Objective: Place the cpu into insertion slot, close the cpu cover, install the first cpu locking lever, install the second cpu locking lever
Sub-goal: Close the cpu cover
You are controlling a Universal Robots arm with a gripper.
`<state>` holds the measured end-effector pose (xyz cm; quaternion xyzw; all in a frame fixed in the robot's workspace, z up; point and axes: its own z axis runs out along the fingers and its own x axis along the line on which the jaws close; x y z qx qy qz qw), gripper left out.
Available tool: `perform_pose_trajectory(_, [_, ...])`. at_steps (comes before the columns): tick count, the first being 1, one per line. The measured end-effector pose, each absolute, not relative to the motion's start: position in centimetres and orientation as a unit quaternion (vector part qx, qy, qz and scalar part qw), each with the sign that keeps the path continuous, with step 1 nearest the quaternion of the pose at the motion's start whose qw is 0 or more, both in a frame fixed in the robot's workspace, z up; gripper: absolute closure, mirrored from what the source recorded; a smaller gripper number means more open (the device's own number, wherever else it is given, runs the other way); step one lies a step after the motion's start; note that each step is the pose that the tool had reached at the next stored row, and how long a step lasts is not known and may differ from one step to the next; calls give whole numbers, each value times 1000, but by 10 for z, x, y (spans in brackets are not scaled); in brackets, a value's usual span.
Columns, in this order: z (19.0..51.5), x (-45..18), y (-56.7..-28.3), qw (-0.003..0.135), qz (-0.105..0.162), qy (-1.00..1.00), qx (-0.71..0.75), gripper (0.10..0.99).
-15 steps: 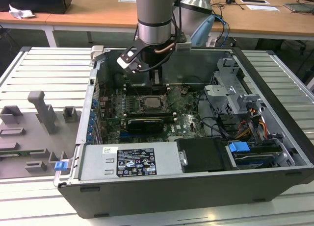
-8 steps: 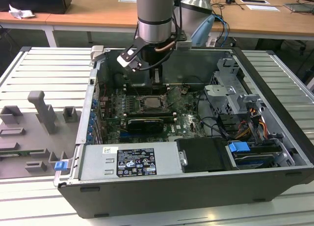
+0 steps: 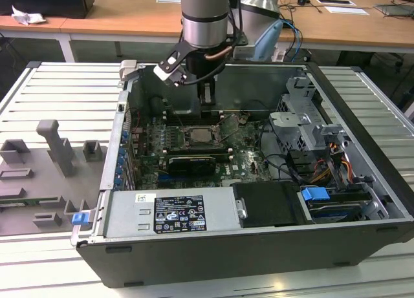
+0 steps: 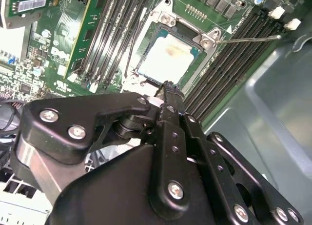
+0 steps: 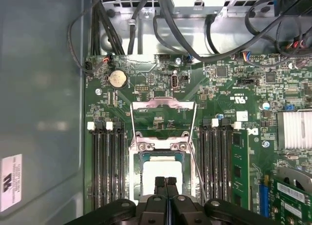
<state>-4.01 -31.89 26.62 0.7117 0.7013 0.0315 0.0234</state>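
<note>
The pincer [image 5: 165,180] is hanging with its 2 fingers pressed together, pinching nothing. Its tips are hovering right over the nearest edge of the cpu [image 5: 161,165]. The cpu is sitting flat inside the insertion slot [image 5: 137,166], directly beneath and just ahead of the tips, so the placing looks done.

The cpu cover [image 5: 163,118] is lying flipped open just beyond the slot, on the side away from the pincer. Its hinge edge is running crosswise to the seam between the 2 fingers and its free edge is pointing away from them, so it is not yet closed.

In the second wrist view a thin wire locking lever [image 4: 248,38] is sticking out sideways from a corner of the slot, looking unlatched. There the cpu is showing a pale, dull silver-tan square top with a faint brownish smudge near its middle.

In the exterior view the pincer is reaching down into the open computer case [image 3: 213,259], just above the slot
</note>
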Motion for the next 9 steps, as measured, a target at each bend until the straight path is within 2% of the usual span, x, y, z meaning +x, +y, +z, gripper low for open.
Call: perform_pose_trajectory(9, [279, -38, -319, 23, 31, 701, 712, 980])
